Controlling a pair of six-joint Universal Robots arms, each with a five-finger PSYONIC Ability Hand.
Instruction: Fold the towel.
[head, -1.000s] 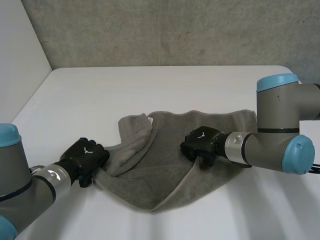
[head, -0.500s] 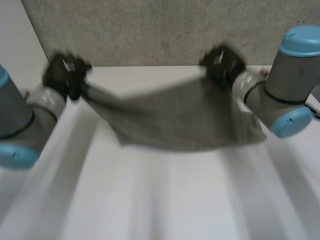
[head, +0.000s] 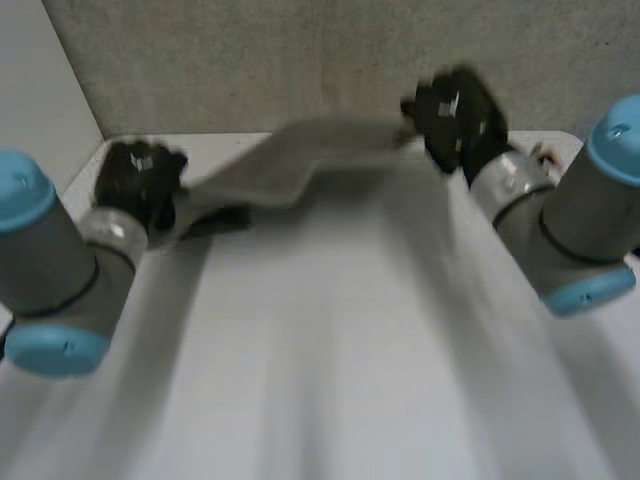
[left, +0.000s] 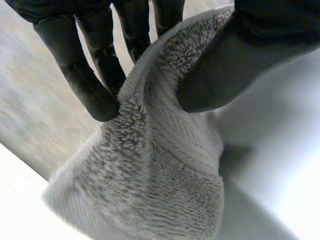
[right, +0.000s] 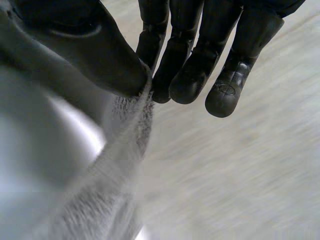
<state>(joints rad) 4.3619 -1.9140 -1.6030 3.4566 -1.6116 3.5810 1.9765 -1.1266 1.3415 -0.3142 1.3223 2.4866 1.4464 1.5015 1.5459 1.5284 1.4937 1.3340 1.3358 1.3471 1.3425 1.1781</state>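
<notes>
Towel (head: 290, 162) is swinging farther out over the bench (head: 350, 360); left hand (head: 140, 185) and right hand (head: 455, 115) are pinching its ends between fingers (left: 95, 87) and thumb. Spreading step, likely; next calls for laying it flat.

Towel (head: 290, 165), earlier crumpled on the tabletop (head: 330, 350), now stretches airborne between the fingers of left hand (head: 140, 185) and right hand (head: 455, 110).

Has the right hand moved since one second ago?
Yes. The right hand, pinching the towel, rose from the middle of the table to its far edge.
</notes>
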